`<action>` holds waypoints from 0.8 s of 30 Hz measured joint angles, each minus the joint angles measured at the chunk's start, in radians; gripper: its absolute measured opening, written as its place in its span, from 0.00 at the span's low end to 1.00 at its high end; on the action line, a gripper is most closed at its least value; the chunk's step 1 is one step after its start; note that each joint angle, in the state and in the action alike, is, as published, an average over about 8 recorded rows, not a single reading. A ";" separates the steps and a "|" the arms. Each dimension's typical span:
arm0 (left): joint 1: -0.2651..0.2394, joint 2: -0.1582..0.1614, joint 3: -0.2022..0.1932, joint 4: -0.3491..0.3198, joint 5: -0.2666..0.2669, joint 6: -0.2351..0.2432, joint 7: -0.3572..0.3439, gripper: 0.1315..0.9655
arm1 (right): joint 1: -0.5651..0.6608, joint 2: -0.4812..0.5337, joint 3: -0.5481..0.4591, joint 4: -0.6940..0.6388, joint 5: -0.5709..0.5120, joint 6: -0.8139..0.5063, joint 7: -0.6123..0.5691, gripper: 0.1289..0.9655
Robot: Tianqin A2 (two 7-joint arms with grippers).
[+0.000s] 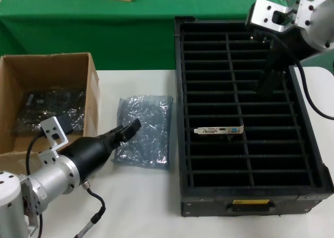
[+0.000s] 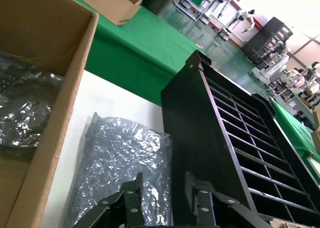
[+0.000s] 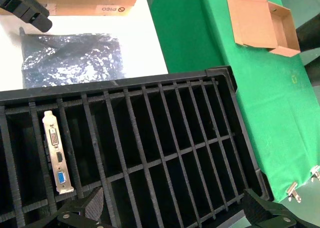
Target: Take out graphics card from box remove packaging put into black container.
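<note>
The graphics card [image 1: 219,130] stands on edge in a slot of the black container [image 1: 179,92], with its silver bracket [image 3: 57,155] facing up. The shiny grey packaging [image 1: 146,131] lies flat on the white table between the box [image 1: 91,84] and the container. My left gripper [image 1: 128,129] hovers low over the packaging's edge nearest the box, open with nothing between its fingers [image 2: 134,193]. My right gripper [image 1: 270,79] hangs above the container's far right part, open wide and empty [image 3: 175,213]. The box is open, with more bagged items [image 1: 49,110] inside.
A small open cardboard box [image 3: 260,20] lies on the green cloth behind the table. The container's side wall [image 2: 200,128] rises close beside the left gripper. White table shows in front of the packaging and the box.
</note>
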 joint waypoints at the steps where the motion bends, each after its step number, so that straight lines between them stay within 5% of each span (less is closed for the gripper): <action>1: 0.000 0.000 0.000 -0.002 0.000 -0.004 0.002 0.21 | -0.001 0.000 0.001 0.000 -0.001 0.000 -0.001 1.00; 10: -0.007 -0.033 -0.005 -0.075 0.001 -0.085 0.048 0.42 | -0.013 0.012 0.017 0.022 -0.007 0.000 0.000 1.00; 14: 0.012 -0.063 -0.050 -0.144 0.017 -0.147 0.092 0.51 | -0.027 0.025 0.032 0.045 -0.011 0.009 0.006 1.00; 19: 0.082 -0.090 -0.185 -0.236 0.087 -0.234 0.156 0.57 | -0.053 0.044 0.056 0.083 -0.018 0.030 0.017 1.00; 24: 0.181 -0.094 -0.374 -0.319 0.200 -0.313 0.210 0.72 | -0.091 0.065 0.089 0.136 -0.031 0.061 0.029 1.00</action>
